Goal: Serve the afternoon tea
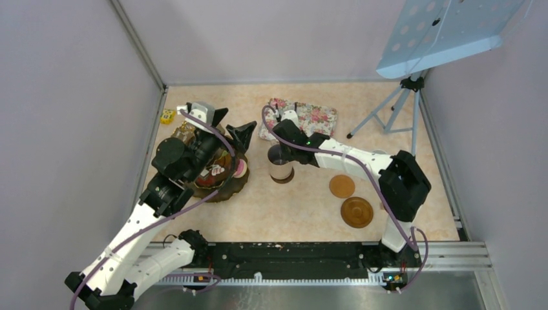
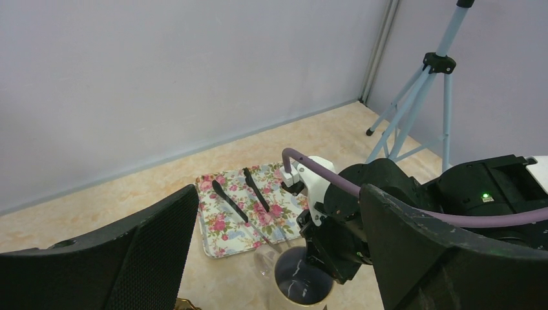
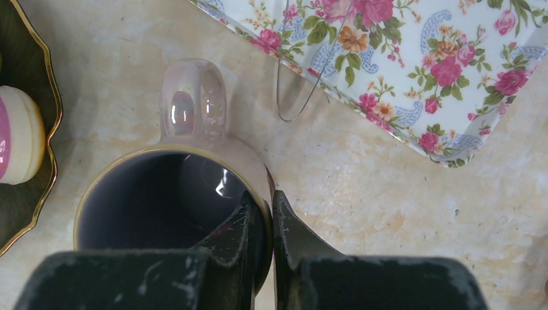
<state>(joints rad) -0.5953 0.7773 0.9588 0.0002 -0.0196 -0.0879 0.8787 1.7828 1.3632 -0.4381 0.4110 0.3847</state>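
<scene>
The tall lilac mug (image 1: 280,163) stands upright on a brown coaster between the dark gold-rimmed plate (image 1: 240,184) and the rose tray. My right gripper (image 1: 282,150) is shut on the mug's rim (image 3: 262,187), one finger inside and one outside; the handle (image 3: 192,97) points away from it. Small toy cakes (image 1: 220,173) lie on the plate, one pink-and-cream cake at its edge (image 3: 18,134). My left gripper (image 1: 231,126) is open and empty above the plate's far side; its view shows the mug (image 2: 300,279) below. Two round orange discs (image 1: 342,186) lie to the right. The light-blue mug is not visible; the white cup's rim shows just behind my right arm.
The rose-patterned tray (image 1: 304,118) with black tongs (image 2: 234,203) lies just behind the mug. A tripod (image 1: 400,106) stands at the back right under a blue perforated panel (image 1: 446,32). A small yellow object (image 1: 168,116) sits by the left wall.
</scene>
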